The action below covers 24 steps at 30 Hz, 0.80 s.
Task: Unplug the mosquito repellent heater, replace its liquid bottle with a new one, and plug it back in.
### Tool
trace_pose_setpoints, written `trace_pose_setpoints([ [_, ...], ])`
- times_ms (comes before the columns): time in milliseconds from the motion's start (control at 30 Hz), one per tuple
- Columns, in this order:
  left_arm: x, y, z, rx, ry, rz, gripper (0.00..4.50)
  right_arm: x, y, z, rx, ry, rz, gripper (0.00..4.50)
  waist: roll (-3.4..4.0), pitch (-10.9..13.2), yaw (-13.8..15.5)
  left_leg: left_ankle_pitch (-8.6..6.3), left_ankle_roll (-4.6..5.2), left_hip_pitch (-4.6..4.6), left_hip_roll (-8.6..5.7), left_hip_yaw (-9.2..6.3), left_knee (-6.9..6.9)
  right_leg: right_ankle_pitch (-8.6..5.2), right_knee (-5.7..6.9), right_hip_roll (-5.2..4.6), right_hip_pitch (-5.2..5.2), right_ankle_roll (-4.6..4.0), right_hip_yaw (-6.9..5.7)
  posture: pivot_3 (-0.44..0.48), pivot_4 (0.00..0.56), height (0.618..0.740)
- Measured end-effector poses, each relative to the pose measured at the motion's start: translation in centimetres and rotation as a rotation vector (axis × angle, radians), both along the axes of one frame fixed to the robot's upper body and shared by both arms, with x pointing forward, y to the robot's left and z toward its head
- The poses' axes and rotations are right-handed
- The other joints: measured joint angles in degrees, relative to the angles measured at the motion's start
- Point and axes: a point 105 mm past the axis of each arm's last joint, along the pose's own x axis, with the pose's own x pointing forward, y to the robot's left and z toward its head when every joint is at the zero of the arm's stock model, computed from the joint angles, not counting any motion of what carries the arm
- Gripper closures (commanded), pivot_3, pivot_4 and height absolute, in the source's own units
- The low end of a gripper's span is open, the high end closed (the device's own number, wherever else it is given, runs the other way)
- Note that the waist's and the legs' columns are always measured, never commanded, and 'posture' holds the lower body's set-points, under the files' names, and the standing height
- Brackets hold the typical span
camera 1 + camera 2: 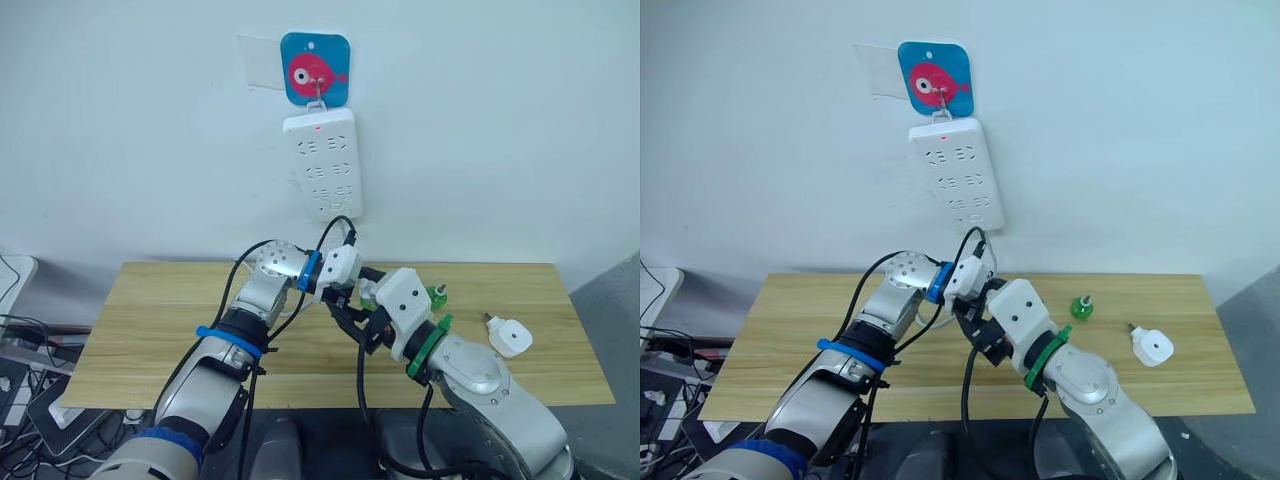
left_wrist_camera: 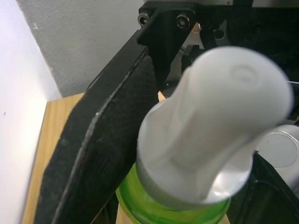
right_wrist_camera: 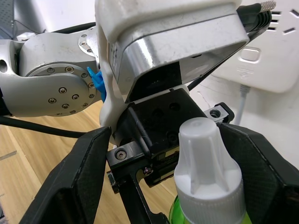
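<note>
The mosquito repellent heater [image 1: 510, 337], a small white plug unit, lies on the wooden table [image 1: 150, 310] at the right, away from both arms. A green liquid bottle [image 2: 187, 205] with a white cap [image 3: 205, 158] is held over the table's middle. My left gripper [image 1: 345, 298] is shut on it, one black pad [image 2: 112, 140] against its neck. My right gripper [image 1: 360, 325] faces the left one and stands open around the bottle. One of its fingers [image 3: 70, 182] is well away from the cap, the other [image 3: 261, 172] close beside it.
A second green bottle [image 1: 437, 295], with no white cap, stands on the table to the left of the heater. A tall white power strip [image 1: 323, 165] hangs on the wall under a blue fish hook [image 1: 315, 68], its cord running down behind the arms.
</note>
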Motion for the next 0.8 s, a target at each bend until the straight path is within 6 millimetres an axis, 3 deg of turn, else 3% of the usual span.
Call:
trace_pose_setpoints([
  [533, -0.5, -1.0, -0.1, -0.008, 0.006, -0.035, 2.22, -0.9, -0.7, -0.3, -0.004, 0.003, -0.03, 1.09, 0.01, 0.0, -0.2, -0.07, 0.12, 0.03, 0.03, 0.0, 0.01, 0.0, 0.05, 0.05, 0.0, -0.01, 0.01, -0.056, 0.162, 0.74],
  [600, -0.5, -1.1, 0.0, -0.012, 0.006, -0.036, 2.22, -0.9, -0.9, -0.3, -0.01, 0.006, -0.036, 0.38, 0.01, 0.0, -0.2, -0.07, 0.13, 0.03, 0.03, 0.0, 0.01, 0.0, 0.05, 0.05, 0.0, -0.01, 0.01, -0.054, 0.162, 0.74],
  [667, 0.3, -0.4, 0.1, -0.025, 0.016, 0.027, 2.22, -1.2, -1.0, 0.0, 0.002, 0.002, -0.043, 0.03, 0.01, 0.0, -0.4, -0.07, 0.13, 0.04, 0.06, 0.0, 0.01, 0.0, 0.06, 0.07, 0.0, -0.01, 0.02, -0.053, 0.162, 0.74],
  [800, 1.0, 0.3, 0.2, -0.034, 0.028, 0.082, 2.22, -1.3, -0.9, 0.0, 0.01, 0.009, -0.038, 0.03, 0.01, 0.0, -0.3, -0.07, 0.13, 0.06, 0.04, -0.01, 0.02, -0.01, 0.1, 0.07, 0.01, -0.01, 0.01, -0.05, 0.164, 0.74],
])
